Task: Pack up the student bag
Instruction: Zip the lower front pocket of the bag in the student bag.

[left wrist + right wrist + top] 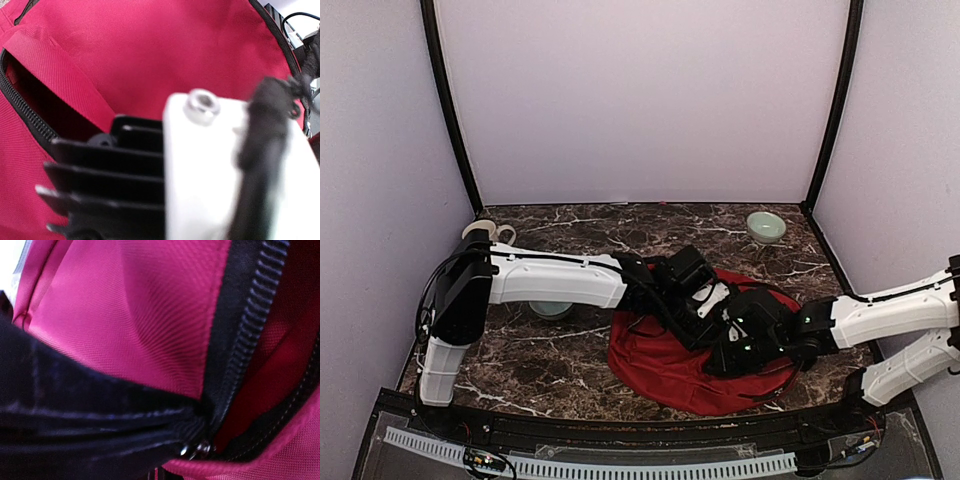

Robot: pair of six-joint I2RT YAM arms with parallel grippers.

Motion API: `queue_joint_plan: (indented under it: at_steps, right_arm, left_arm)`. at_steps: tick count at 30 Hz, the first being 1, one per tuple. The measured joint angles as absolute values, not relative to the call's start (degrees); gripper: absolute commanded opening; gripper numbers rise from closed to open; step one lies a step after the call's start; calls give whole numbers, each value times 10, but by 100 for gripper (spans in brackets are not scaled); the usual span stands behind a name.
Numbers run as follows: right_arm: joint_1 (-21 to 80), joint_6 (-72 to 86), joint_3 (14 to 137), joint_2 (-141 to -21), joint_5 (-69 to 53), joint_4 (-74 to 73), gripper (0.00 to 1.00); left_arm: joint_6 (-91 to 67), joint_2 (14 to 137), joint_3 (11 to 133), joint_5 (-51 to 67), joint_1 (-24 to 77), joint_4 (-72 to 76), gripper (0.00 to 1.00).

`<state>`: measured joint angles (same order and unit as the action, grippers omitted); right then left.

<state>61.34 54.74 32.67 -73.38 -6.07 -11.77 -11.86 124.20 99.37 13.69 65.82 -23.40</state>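
Pale lilac walls box in a dark marbled surface [550,365], and right at its near edge, a little right of centre, lies the student bag [655,365] – a slumped heap of deep red fabric, easily the biggest thing out there. Both arms are converging on it! The left claw [708,305] comes in from the left, low over the bag's far side, jaws fully closed; what it has hold of, if anything, I cannot tell, because its own camera is blocked by a white housing with black cooling fins [150,190] and a silver bolt [201,106], red cloth and an open zip behind. The right claw [725,350] is down on the bag from the other side, shut tight too – its camera is jammed up against a black zipper [245,340] with a small metal pull [200,449] just beside the dark fingers, though whether they pinch it is not clear. Elsewhere: a pale green bowl [765,226] near the far right corner, a second green bowl [552,309] half hidden under the left arm, and a cream mug [492,232] at the far left. No writing is legible.
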Motion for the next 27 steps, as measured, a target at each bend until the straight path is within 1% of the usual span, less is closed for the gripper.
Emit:
queue_joint_plan:
  at_steps: [7,13,27]
  right_arm:
    - [632,560,319,-684,-51,-137,0]
    - [652,578,285,-639,-53,-138,0]
    - [740,628,255,-598,-40,-147,0]
  left_arm:
    - [-120,1242,994,138,654,-231,0]
    - [-130,1239,996,147,639,-222,0]
    - [-174,1240,1000,180,613,-179,0]
